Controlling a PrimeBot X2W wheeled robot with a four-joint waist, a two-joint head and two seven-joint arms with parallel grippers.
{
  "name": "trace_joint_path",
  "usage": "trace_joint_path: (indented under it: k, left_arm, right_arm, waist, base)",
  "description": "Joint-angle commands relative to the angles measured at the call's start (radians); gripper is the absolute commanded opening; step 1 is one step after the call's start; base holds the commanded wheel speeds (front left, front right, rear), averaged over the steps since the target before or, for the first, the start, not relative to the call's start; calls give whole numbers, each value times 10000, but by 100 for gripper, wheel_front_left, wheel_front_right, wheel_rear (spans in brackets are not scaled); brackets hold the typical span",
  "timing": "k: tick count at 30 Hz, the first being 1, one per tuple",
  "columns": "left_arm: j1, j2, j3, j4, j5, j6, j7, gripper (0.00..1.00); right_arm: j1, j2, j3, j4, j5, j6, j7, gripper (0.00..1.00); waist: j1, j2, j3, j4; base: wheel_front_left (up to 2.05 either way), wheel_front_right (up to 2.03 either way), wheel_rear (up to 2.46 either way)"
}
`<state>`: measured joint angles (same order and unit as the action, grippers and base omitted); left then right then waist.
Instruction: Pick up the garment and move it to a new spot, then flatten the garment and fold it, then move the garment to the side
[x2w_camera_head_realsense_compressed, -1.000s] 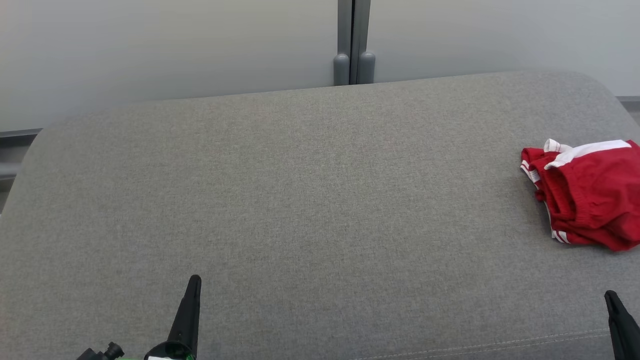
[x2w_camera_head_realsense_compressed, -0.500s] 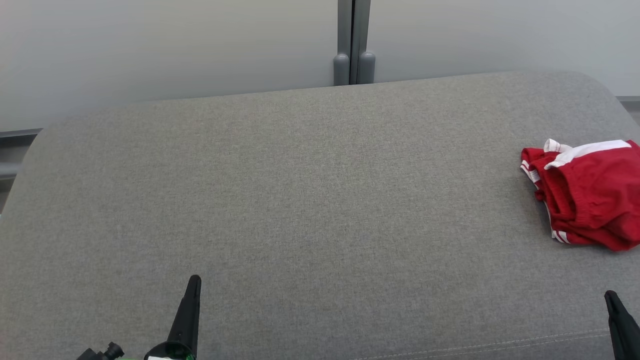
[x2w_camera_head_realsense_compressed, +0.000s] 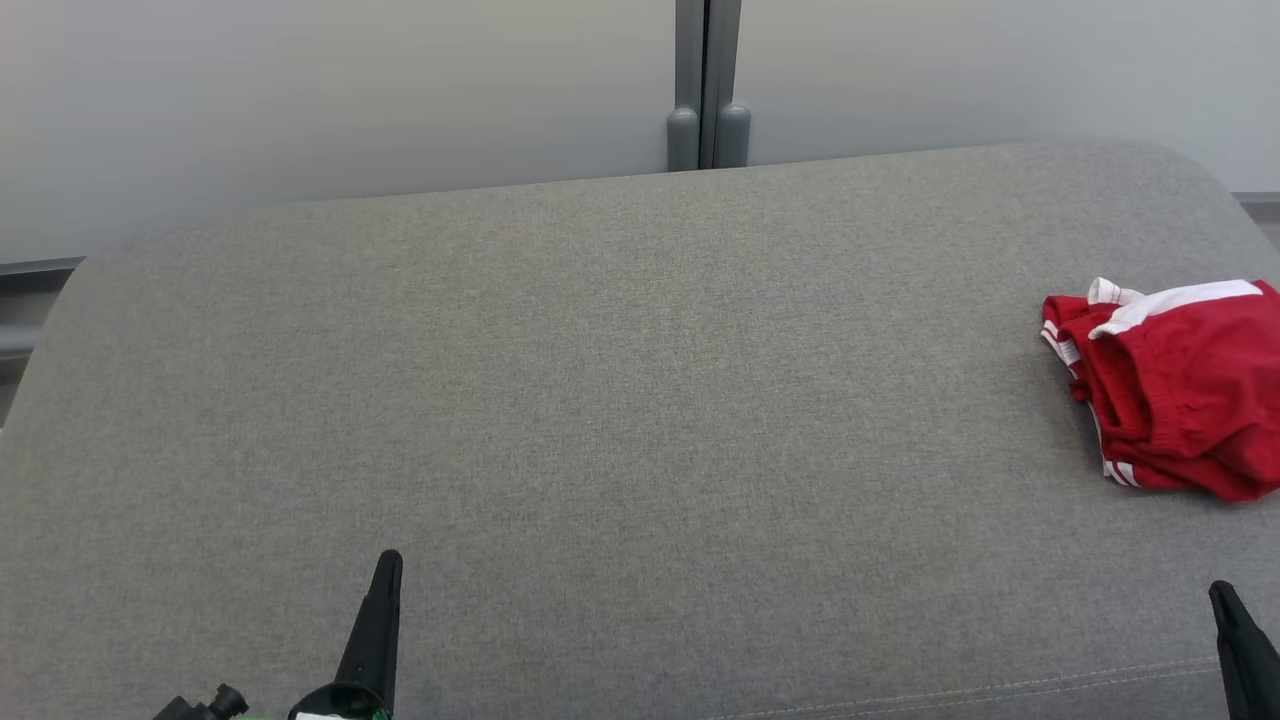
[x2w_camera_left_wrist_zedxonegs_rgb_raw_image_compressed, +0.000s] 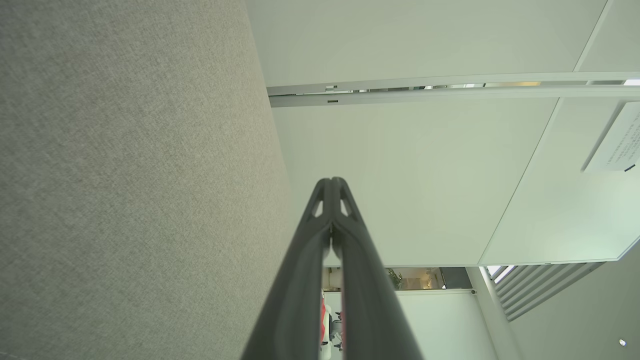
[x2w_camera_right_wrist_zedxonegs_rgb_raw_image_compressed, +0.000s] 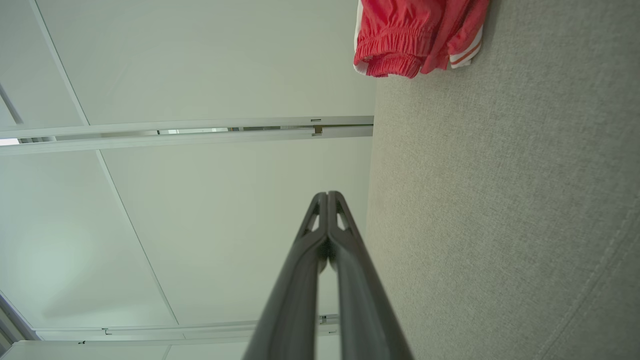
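Red shorts (x2w_camera_head_realsense_compressed: 1180, 390) lie bunched at the right edge of the grey cushion (x2w_camera_head_realsense_compressed: 640, 380), well apart from your left gripper (x2w_camera_head_realsense_compressed: 390, 565) and right gripper (x2w_camera_head_realsense_compressed: 1220, 595), both pinched shut and empty; the bundle may be folded and parked or merely heaped, so inspect it before committing an arm.

Wide grey fabric cushion (x2w_camera_head_realsense_compressed: 600, 400) across middle and bottom of the head frame. Rounded far corners, stitched seam (x2w_camera_head_realsense_compressed: 950, 692) at lower right. Along the top behind it, pale matte wall panels (x2w_camera_head_realsense_compressed: 300, 90), split at top centre by a grey vertical post (x2w_camera_head_realsense_compressed: 708, 80) ending in two rounded feet. Grey skirting strip (x2w_camera_head_realsense_compressed: 30, 270) at far left edge.

Left wrist frame: narrow gap rail (x2w_camera_left_wrist_zedxonegs_rgb_raw_image_compressed: 425, 89) between panels near the top, paper notice (x2w_camera_left_wrist_zedxonegs_rgb_raw_image_compressed: 617, 137) at right edge, slatted louvres (x2w_camera_left_wrist_zedxonegs_rgb_raw_image_compressed: 540, 290) lower right, some greenery (x2w_camera_left_wrist_zedxonegs_rgb_raw_image_compressed: 397, 277) bottom centre.

Lit softly and evenly throughout.
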<state>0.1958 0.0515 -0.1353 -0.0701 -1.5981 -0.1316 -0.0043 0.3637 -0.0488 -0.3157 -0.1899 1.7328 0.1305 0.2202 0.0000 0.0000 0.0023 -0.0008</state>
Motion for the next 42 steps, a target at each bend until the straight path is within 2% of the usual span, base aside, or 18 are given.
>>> trace_joint_path:
  k: [1,42]
  left_arm:
    - [129,-14,32,-38,-32,-25,35,0]
    - [130,-23,42,-38,-19,-25,31,0]
  right_arm:
    - [72,-34,-14,-41,97,4,44,0]
    - [73,-34,-11,-42,100,4,40,0]
  waist:
    - [0,0,0,0]
    - [0,0,0,0]
  base:
    - [0,0,0]
    - [0,0,0]
